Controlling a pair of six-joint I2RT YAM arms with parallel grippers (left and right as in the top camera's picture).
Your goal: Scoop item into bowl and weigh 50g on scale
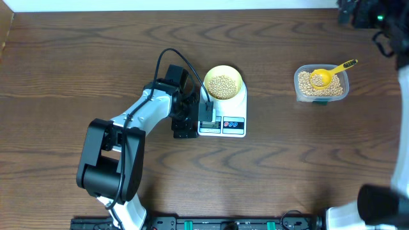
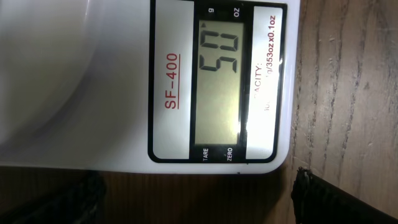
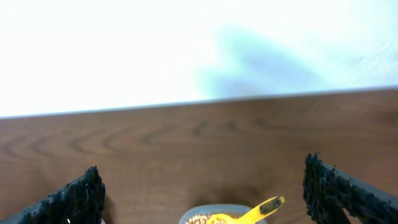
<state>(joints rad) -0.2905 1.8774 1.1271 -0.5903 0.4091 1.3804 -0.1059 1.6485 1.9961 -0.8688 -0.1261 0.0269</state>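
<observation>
While left jaws gape, the scale [image 2: 155,84] lies just ahead.

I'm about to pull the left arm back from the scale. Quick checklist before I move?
1. Display reads 50: ok.
2. Unit is grams, not ounces: cannot tell.
3. Bowl sits on the scale with beans inside: ok.
4. Scoop rests in the tub, not held: ok.
5. Left claw open and empty, at the scale's display edge: ok.
6. Right claw open and empty: ok.
</observation>
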